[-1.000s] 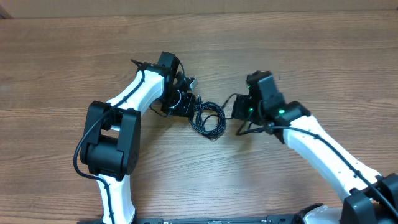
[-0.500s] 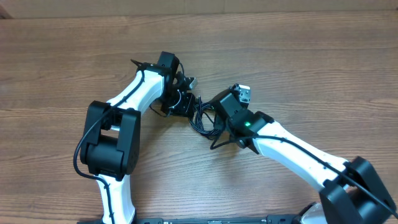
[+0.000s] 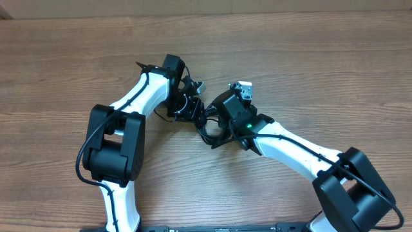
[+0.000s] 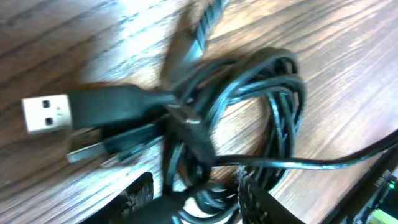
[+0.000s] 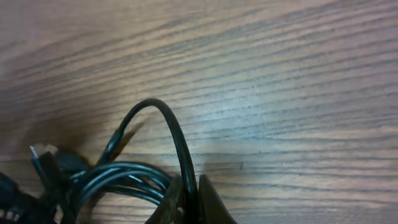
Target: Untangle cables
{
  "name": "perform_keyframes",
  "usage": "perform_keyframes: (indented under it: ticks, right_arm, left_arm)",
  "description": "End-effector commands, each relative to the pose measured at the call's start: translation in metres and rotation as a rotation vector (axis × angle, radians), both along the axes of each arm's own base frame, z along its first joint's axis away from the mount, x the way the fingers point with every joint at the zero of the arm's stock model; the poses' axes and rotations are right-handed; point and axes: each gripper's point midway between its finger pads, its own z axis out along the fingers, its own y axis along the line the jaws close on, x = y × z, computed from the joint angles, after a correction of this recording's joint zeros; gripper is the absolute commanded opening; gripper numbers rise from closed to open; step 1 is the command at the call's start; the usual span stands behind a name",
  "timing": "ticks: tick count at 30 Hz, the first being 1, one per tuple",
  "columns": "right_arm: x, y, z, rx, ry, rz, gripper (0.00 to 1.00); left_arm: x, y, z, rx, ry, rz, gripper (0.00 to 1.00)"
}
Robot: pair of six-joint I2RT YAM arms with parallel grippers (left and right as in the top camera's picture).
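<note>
- Currently right pincer point(image 5: 188, 194): pressed together, pinching one black strand of the cables point(image 5: 176, 134) right at the fingertips.
- That strand arches up off the tips, curves over and drops leftward into the rest of the bundle. The bundle lies coiled on the bench point(image 5: 286, 74) just beside the pincer.
- Left pincer point(image 4: 193, 204): spread, fingers point(image 4: 134, 200) standing apart with several loops of the bundle in the gap. Can't tell whether either pad touches them.
- Just ahead of the left pincer the strands cross in a knot-like clump. A multi-turn coil sits to its right, and one strand runs off toward the right edge of the left wrist view.
- Silver USB-A plug point(image 4: 45, 114) on a black housing lies flat on the wood left of the clump, pointing away from it. A smaller silver-tipped plug point(image 4: 84, 152) lies just beside it, nearer the pincer.
- Overhead: bundle sits mid-bench between the two pincers, both right at it, left one on its left side, right one on its right.
- White left arm point(image 3: 138, 96) and right arm point(image 3: 296, 149) angle in from the near edge of the bench; black wires run along both.
</note>
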Motion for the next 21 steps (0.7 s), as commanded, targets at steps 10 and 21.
perform_keyframes:
  ticks: [10,21]
  right_arm:
    - [0.001,-0.003,0.004,0.211,0.139,-0.038,0.04]
    - [-0.004,-0.008,-0.025,0.181,0.205,-0.072,0.04]
  left_arm:
    - [-0.014,-0.027,-0.021,0.014,0.033,0.042,0.34]
    - [-0.011,-0.021,-0.014,0.033,0.076,0.103,0.04]
